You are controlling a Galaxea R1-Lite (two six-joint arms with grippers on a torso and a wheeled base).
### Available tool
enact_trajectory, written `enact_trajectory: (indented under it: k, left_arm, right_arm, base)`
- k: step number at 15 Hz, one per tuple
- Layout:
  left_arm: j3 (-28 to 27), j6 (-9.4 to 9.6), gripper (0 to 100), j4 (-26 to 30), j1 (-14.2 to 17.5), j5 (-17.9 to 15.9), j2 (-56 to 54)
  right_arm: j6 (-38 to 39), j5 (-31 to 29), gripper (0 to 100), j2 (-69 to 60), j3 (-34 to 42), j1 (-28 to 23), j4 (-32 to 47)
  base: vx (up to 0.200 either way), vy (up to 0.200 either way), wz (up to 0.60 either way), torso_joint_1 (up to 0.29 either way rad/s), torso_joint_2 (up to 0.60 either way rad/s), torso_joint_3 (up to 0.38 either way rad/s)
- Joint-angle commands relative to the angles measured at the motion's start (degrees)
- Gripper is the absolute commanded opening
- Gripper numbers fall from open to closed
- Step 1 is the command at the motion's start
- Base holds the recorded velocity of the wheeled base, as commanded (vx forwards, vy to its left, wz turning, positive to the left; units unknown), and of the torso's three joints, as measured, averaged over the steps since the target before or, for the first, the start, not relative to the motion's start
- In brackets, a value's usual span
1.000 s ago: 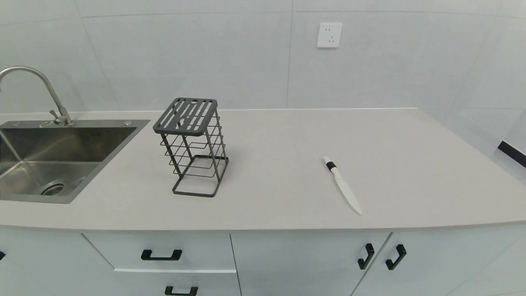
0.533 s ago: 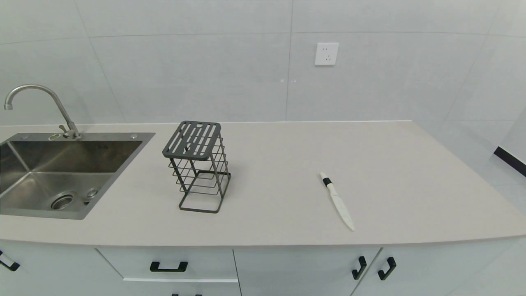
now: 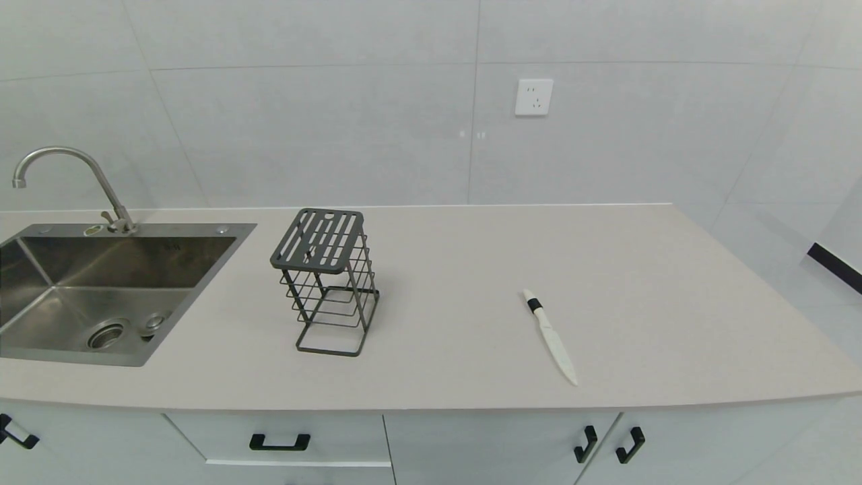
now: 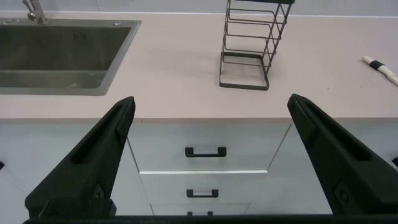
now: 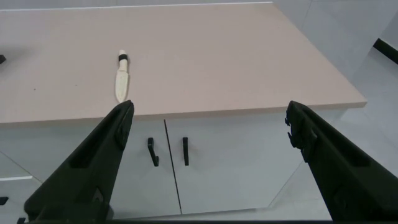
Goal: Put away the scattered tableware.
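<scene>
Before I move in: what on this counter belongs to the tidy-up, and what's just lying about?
For the job: white knife, lying flat on the countertop; slotted wire rack, standing to its left, likely where it goes.
Just there: sink, faucet, wall socket, cabinet drawers.

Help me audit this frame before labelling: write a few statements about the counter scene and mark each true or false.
The knife lies flat on the counter. True.
The rack stands between the sink and the knife. True.
The knife stands in the rack. False: it lies apart from the rack, on the robot's right.
Both arms' jaws are shut. False: the left jaws and the right jaws are open.
</scene>
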Motion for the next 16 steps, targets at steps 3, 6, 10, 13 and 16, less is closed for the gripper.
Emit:
enact_trajectory:
  k: [3, 6, 10, 13, 16]
  left_arm:
    - [0.0, 0.13, 100, 0.0, 0.1, 0.1, 0.2]
    - [0.0, 0.05, 100, -0.1, 0.1, 0.1, 0.1]
    - [0.0, 0.13, 100, -0.1, 0.1, 0.1, 0.1]
    - [0.0, 0.13, 100, -0.1, 0.1, 0.1, 0.1]
    - [0.0, 0.05, 100, 0.0, 0.0, 0.1, 0.1]
  right_arm:
    - [0.0, 0.0, 100, 0.0, 0.0, 0.0, 0.0]
    - [0.0, 0.0, 100, 0.0, 0.0, 0.0, 0.1]
    - [0.0, 0.0, 100, 0.0, 0.0, 0.0, 0.0]
    - [0.0, 0.0, 100, 0.0, 0.0, 0.0, 0.0]
    - [0.0, 0.0, 100, 0.0, 0.0, 0.0, 0.1]
  base:
    - [0.2, 0.0, 0.0, -0.001, 0.0, 0.004]
    - [0.0, 0.0, 0.0, 0.0, 0.0, 0.0]
    - [0.0, 0.0, 0.0, 0.0, 0.0, 0.0]
    - [0.0, 0.0, 0.0, 0.0, 0.0, 0.0]
    - [0.0, 0.0, 0.0, 0.098, 0.0, 0.098]
